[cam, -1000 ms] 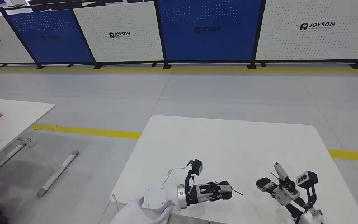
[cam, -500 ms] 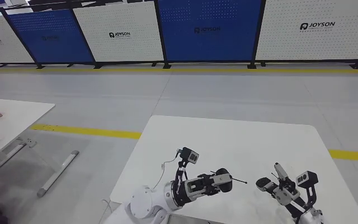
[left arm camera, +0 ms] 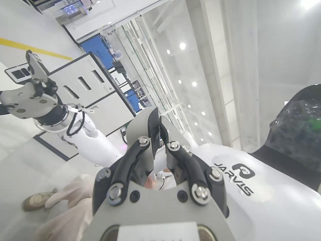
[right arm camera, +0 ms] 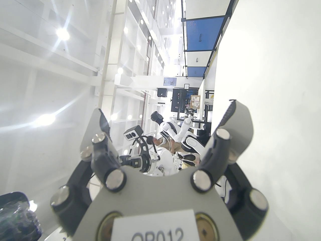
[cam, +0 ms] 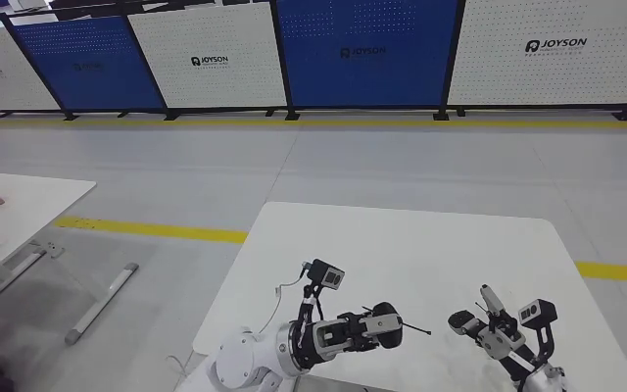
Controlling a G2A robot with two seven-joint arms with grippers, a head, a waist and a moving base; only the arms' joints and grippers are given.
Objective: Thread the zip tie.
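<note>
Zip tie point(cam: 416, 329): thin black strip, pinched partway along in the left pincer point(cam: 395, 322) and held above the desk point(cam: 411, 245), close to the middle of its near edge. Free end projecting sideways out of the fingertips toward the right pincer point(cam: 473, 309), tip short of it, with bare desk between the two. Contact with the desk surface not discernible.

Left pincer: narrow, drawn together on the strip. In the left wrist view, dark pads point(left arm camera: 153, 124) pressed almost flush, with the black strip caught between them. Black wrist camera point(cam: 324, 276) standing above the forearm; white cable point(cam: 290, 291) looping off toward the desk's left edge.

Right pincer: wide, holding nothing, placed by the desk's near edge, between its middle and the near right corner. In the right wrist view, two grey fingers point(right arm camera: 238, 121) spread far apart with open space between them. Black camera module point(cam: 537, 313) mounted beside it on the wrist.

Surroundings: grey floor point(cam: 294, 167) beyond the desk's far edge, crossed by a yellow line point(cam: 147, 230). Row of blue and white perforated panels point(cam: 367, 54) along the back. Corner of a second white table point(cam: 39, 201) off past the desk's left edge.
</note>
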